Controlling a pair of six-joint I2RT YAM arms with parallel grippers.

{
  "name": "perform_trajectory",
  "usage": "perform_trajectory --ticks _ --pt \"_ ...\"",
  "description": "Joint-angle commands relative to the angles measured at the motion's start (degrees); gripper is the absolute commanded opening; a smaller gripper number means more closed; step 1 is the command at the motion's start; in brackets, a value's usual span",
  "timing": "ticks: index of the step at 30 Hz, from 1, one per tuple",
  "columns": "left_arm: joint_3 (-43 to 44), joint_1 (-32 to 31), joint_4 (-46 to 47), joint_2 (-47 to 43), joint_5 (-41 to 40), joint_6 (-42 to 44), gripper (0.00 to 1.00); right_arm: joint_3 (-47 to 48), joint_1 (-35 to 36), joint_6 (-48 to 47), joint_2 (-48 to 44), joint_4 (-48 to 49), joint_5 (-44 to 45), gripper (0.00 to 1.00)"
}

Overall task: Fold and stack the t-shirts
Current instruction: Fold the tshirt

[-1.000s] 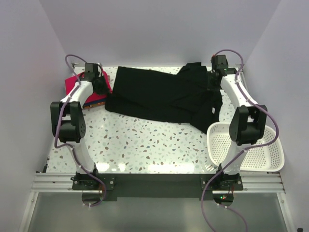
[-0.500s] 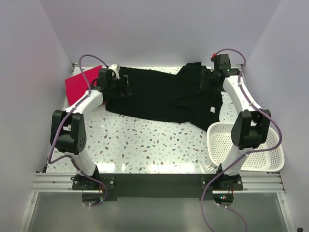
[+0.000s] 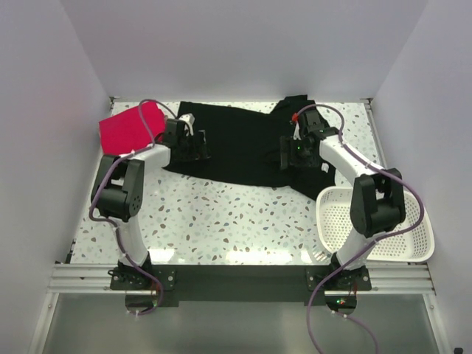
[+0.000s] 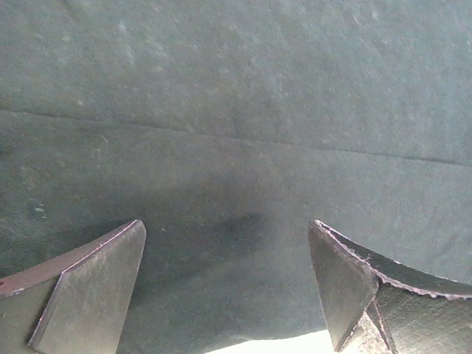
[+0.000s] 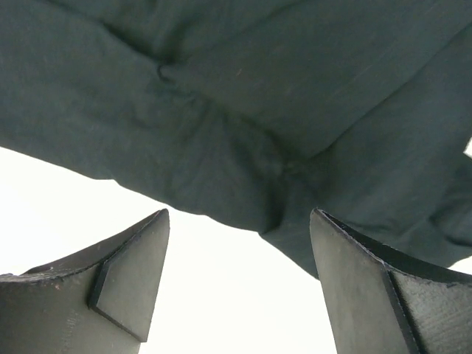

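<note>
Left gripper [image 3: 192, 141]: jaws spread wide, holding nothing. My wrist view shows bare cloth in the gap [image 4: 227, 230] between the 2 fingers [image 4: 88, 291].
Left gripper position: over the left part of the black t-shirt [image 3: 243, 144], low over the fabric. I can't tell whether the tips touch it.
Right gripper [image 3: 287, 155]: jaws also well apart, with nothing pinched. The gap [image 5: 240, 215] looks onto the shirt's edge and bright table beyond.
Right gripper position: over the right part of the same shirt, near its front edge, pointing in toward the left gripper.
Black t-shirt: spread flat across the far half of the table [image 3: 221, 221], running left to right. It looks rumpled at the right end, where extra cloth bunches up toward the back wall. In the right wrist view I see soft folds meeting in a pucker [image 5: 221, 96].
Pinkish-red t-shirt [image 3: 129, 127]: folded, at the far left of the table, just beside the black one's left end (anything under it is hidden from the top camera).
Basket [image 3: 413, 236]: white mesh, at the near right, close to the black shirt's right corner. I can't tell whether they touch.
</note>
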Motion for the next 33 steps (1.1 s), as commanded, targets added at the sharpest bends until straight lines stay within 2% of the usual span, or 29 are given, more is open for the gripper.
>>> perform_trajectory --ticks 1,11,21,27,33 --pt "-0.2 0.3 4.5 0.5 -2.4 -1.0 0.96 -2.8 0.1 2.0 -3.0 2.6 -0.4 0.80" --pt "-9.3 0.3 7.7 -0.5 -4.4 -0.7 0.97 -0.9 -0.3 2.7 5.0 1.3 1.5 0.81" --pt "-15.3 2.2 7.6 -3.8 -7.4 1.2 0.98 0.0 -5.5 -0.2 8.8 -2.1 6.6 0.84" --pt "-17.8 2.5 8.3 -5.3 -7.5 1.5 0.98 5.9 -6.7 -3.1 14.1 -4.6 10.4 0.84" --pt "-19.3 2.5 7.1 -7.9 -8.3 1.9 0.98 16.0 -7.5 -4.3 18.3 -8.8 12.9 0.84"
